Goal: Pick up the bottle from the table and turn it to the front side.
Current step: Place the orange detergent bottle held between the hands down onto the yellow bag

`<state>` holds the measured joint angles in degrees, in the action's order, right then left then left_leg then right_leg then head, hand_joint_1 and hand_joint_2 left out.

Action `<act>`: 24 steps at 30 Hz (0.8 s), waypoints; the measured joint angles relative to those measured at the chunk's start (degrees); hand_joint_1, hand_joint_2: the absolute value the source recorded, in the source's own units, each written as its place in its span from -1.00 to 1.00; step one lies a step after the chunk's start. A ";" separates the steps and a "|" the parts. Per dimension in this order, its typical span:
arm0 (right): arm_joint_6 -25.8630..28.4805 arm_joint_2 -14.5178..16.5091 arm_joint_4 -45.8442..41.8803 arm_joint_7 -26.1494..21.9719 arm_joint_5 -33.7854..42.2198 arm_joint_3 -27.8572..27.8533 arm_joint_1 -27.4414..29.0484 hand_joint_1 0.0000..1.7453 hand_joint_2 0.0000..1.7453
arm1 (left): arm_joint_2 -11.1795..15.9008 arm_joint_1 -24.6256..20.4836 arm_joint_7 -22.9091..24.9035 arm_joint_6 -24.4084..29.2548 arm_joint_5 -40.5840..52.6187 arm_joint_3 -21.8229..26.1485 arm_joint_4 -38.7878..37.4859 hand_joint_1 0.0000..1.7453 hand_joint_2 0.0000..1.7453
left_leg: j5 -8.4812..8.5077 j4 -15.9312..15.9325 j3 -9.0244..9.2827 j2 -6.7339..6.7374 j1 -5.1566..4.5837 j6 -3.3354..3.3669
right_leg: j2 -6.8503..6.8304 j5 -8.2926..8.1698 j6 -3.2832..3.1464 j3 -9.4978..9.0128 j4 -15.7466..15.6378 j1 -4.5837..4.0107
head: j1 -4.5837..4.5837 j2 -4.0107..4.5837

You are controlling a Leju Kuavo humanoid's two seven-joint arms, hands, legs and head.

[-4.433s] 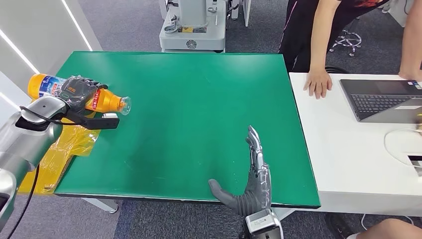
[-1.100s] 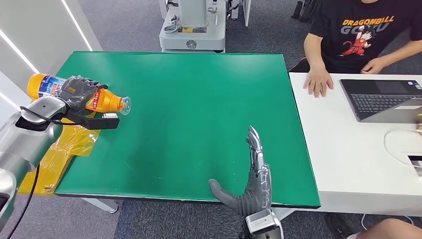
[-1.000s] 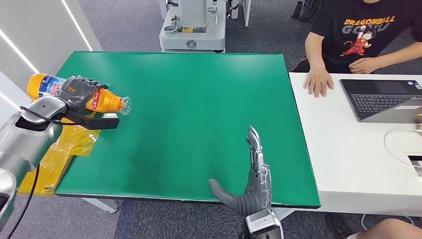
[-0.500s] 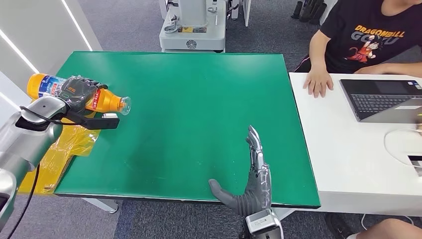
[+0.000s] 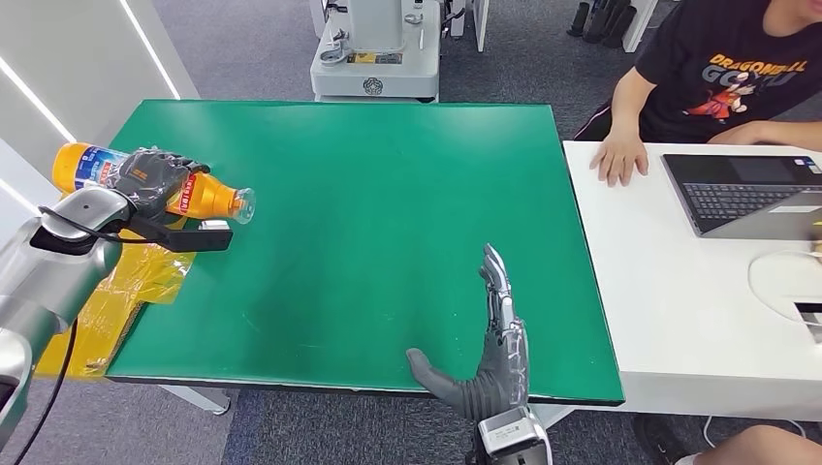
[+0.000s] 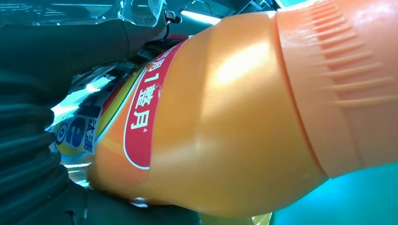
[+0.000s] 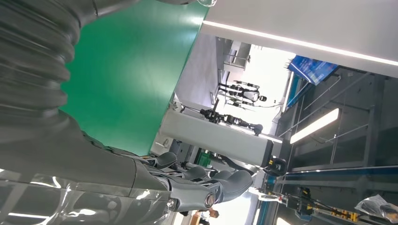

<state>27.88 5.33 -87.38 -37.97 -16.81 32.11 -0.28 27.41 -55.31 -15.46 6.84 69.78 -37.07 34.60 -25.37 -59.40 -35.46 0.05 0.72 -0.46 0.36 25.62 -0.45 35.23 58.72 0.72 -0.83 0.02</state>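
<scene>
My left hand (image 5: 145,180) grips an orange bottle (image 5: 206,198) with a red and blue label, held on its side above the left edge of the green table (image 5: 388,213), its mouth toward the table's middle. The left wrist view has the bottle (image 6: 225,122) close up, its red label near my fingers and its ribbed orange neck clear of them. My right hand (image 5: 490,354) stands over the near edge of the table, fingers straight and spread, thumb out, holding nothing. In the right wrist view its fingers (image 7: 202,187) stretch out beside the green surface.
A yellow bag (image 5: 126,291) hangs at the table's left side. A white desk (image 5: 679,291) adjoins on the right with a laptop (image 5: 746,194); a person in a black shirt (image 5: 737,68) sits there, one hand (image 5: 618,155) on the desk. A grey machine base (image 5: 376,58) stands behind the table.
Both my hands and the bottle have stayed put. The person at the white desk has sat down and shifted to the right.
</scene>
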 joint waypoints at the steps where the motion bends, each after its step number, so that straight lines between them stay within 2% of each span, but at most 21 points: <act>1: 0.00 0.00 0.00 0.00 0.00 0.00 0.00 -1.00 1.00 | 0.00 0.00 0.00 0.00 0.00 0.00 0.00 1.00 1.00 | 0.00 0.00 0.00 0.00 0.00 0.00 | 0.00 0.00 0.00 0.00 0.00 0.00 | 0.00 0.00; 24: 0.01 0.00 0.00 0.00 0.02 0.00 0.00 -1.00 1.00 | 0.00 0.00 0.00 0.00 0.01 0.00 0.00 1.00 1.00 | 0.00 0.00 0.00 0.00 0.00 0.00 | 0.00 0.00 0.00 0.00 0.00 0.00 | 0.00 0.02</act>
<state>27.89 5.33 -87.38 -37.97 -16.79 32.11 -0.28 27.41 -55.30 -15.46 6.84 69.79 -37.07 34.60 -25.37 -59.40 -35.46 0.05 0.72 -0.46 0.36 25.62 -0.45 35.23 58.72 0.72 -0.83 0.04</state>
